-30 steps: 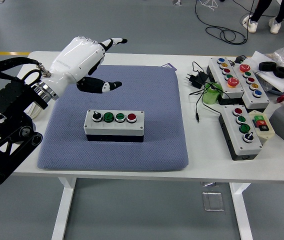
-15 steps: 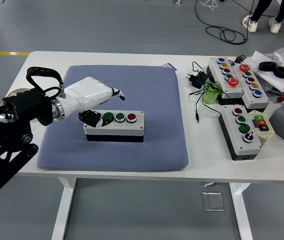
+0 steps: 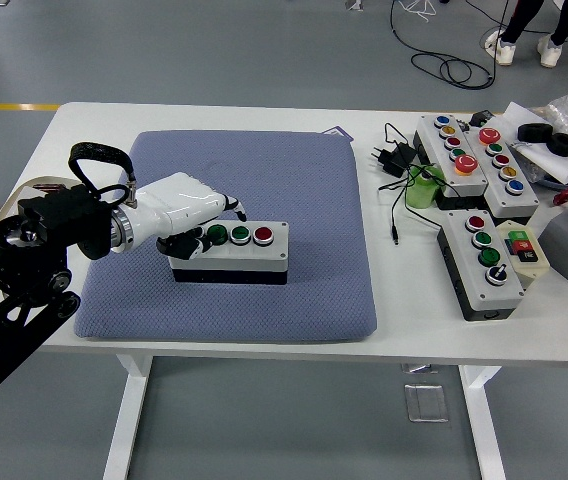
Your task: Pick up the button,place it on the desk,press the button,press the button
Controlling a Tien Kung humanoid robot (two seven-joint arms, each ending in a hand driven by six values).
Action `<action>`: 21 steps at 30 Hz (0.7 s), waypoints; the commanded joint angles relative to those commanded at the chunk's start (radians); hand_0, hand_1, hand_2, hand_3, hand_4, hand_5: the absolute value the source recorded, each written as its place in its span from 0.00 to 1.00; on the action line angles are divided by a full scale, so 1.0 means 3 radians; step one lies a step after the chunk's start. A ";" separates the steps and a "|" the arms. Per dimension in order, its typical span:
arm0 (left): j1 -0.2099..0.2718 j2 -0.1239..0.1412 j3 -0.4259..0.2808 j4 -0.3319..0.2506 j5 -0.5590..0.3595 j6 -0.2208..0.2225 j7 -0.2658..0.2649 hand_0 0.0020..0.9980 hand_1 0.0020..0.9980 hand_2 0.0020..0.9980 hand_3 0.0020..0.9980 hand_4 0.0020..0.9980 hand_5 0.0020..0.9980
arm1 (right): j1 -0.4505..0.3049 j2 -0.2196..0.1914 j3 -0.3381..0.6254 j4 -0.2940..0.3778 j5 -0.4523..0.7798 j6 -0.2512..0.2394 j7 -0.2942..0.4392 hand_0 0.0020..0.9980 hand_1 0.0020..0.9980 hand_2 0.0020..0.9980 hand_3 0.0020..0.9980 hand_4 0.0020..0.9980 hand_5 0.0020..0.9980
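Your left hand (image 3: 192,212) is down at the left end of the button box (image 3: 229,251), which sits on the blue-grey pad (image 3: 304,180) in the middle of the white table (image 3: 214,335). The hand covers the black knob end of the box, and the two green buttons (image 3: 229,235) and the red button (image 3: 263,235) beside it are in plain sight. The fingers curve over the box's top and near edge, with a dark fingertip (image 3: 238,210) just behind the first green button, but you cannot tell from this angle whether they are clamped on the casing or only resting against it. To my eye this is the pressing step, with the box set down on the pad. Next you would need to bring a finger down onto the second green button, leaving the box on the pad. The other button boxes (image 3: 479,195) at the right are well apart.
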 joint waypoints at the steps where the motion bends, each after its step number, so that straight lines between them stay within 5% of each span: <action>1: -0.0010 -0.0006 0.0014 0.0015 0.0000 0.0000 0.0000 0.05 0.00 0.00 0.78 0.43 0.00 | 0.0003 0.0000 0.0000 0.0000 -0.0001 0.0000 0.0000 0.67 0.65 0.74 0.59 0.39 0.21; 21: -0.0047 -0.0036 0.0094 0.0181 0.0000 -0.0007 0.0001 0.05 0.00 0.00 0.77 0.44 0.00 | 0.0016 -0.0004 -0.0001 0.0000 -0.0007 -0.0001 -0.0001 0.67 0.65 0.74 0.59 0.38 0.21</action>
